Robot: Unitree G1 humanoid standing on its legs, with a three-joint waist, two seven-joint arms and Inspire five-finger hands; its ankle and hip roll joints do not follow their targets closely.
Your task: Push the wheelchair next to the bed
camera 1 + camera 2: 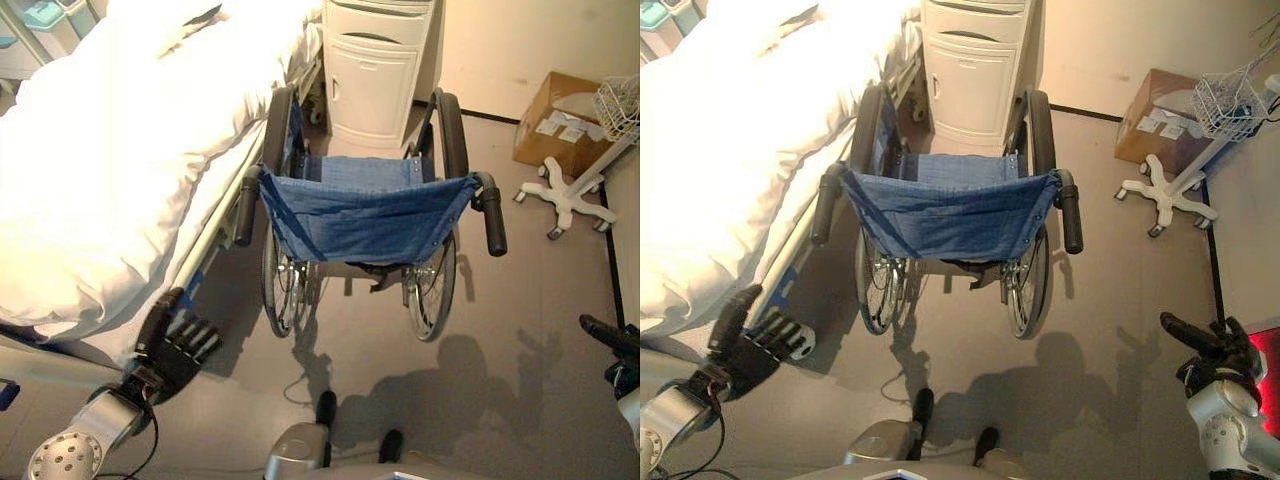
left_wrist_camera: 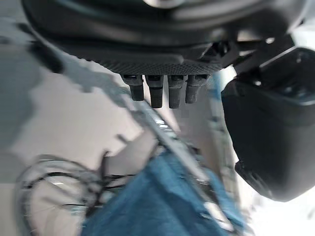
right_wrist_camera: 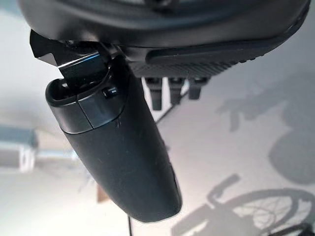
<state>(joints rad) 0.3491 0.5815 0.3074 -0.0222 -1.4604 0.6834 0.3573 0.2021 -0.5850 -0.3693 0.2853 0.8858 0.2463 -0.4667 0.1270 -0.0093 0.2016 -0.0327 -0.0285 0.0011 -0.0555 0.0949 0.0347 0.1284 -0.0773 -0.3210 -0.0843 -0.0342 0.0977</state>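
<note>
The wheelchair (image 1: pixel 365 210), with a blue cloth backrest and large spoked wheels, stands with its back toward me. Its left side is close against the bed (image 1: pixel 110 150), which carries a white duvet. Black push handles stick out at the left (image 1: pixel 245 205) and right (image 1: pixel 493 215), and nothing grips them. My left hand (image 1: pixel 180 345) hangs low by the bed's edge, short of the left handle, with its fingers relaxed and open. My right hand (image 1: pixel 1200 350) is open and empty at the lower right, well apart from the right handle. The left wrist view shows the blue cloth (image 2: pixel 162 201) and a wheel (image 2: pixel 49 191).
A white bedside cabinet (image 1: pixel 372 75) stands right in front of the wheelchair against the wall. To the right are a cardboard box (image 1: pixel 560 125) and a white wheeled stand (image 1: pixel 565 195) holding a wire basket (image 1: pixel 618 105). Grey floor stretches to the right of the chair.
</note>
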